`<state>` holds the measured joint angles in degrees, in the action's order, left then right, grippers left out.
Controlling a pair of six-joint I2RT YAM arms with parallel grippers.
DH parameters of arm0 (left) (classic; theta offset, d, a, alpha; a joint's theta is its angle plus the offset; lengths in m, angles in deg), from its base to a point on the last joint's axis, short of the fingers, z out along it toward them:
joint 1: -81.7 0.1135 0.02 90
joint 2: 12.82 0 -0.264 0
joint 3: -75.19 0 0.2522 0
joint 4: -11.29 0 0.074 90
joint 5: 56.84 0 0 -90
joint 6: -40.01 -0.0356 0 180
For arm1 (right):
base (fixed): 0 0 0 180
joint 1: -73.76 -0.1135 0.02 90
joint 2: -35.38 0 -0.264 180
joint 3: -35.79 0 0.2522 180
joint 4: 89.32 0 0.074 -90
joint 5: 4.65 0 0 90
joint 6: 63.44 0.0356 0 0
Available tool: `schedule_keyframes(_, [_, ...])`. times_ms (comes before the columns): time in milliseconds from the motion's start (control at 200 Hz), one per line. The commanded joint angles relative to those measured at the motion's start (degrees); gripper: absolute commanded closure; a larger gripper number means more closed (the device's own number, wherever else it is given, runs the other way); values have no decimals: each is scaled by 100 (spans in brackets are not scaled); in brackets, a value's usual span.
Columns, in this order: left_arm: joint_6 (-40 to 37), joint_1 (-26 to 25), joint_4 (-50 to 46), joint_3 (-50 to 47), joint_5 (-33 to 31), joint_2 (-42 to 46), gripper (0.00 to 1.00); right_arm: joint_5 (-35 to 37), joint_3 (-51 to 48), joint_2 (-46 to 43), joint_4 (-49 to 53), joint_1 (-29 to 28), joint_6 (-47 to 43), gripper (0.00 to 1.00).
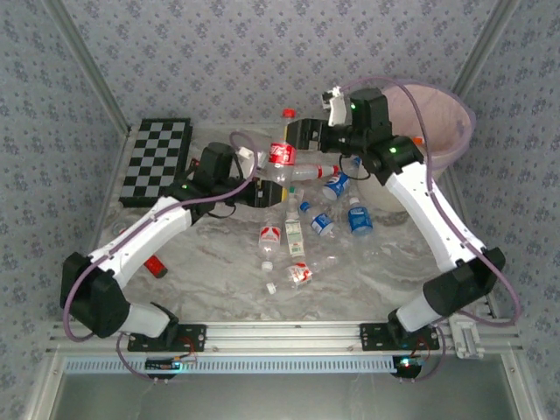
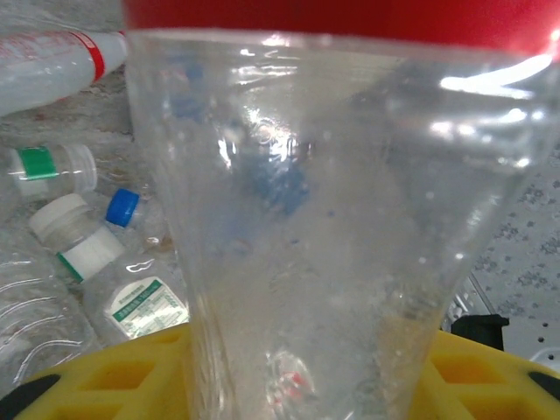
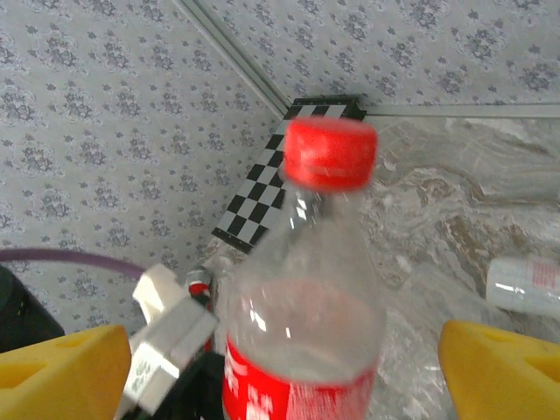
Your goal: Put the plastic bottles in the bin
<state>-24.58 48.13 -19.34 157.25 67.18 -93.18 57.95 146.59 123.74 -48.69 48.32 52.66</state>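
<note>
We see the marbled table (image 1: 385,262), with the bin (image 1: 455,144) at its far right corner and a chequered board (image 1: 156,162) at far left. Between them both grippers meet at one red-labelled bottle (image 1: 281,155), its red cap pointing away from the arm bases. The left gripper (image 2: 306,376) clamps its clear base, pads against both sides. The right gripper (image 3: 280,363) is spread wide to either side of it, fingers not touching. The other bottles (image 1: 359,217) lie loose mid-table, outside the bin. A small red thing (image 1: 156,267) lies beside the left arm.
</note>
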Motion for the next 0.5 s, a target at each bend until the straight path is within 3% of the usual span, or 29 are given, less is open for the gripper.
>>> schedule_keyframes(0, [-158,-44,221,253,319,-84,50,-137,229,323,-124,-35,78,11])
schedule_keyframes(255, [-310,-62,236,270,448,-103,50,173,384,547,125,-18,-32,28])
schedule_keyframes(395, [-336,-114,353,79,404,-119,48,414,352,499,275,-15,-115,53])
schedule_keyframes(495, [-168,-109,553,-84,208,-56,45,513,341,421,306,-15,-130,61])
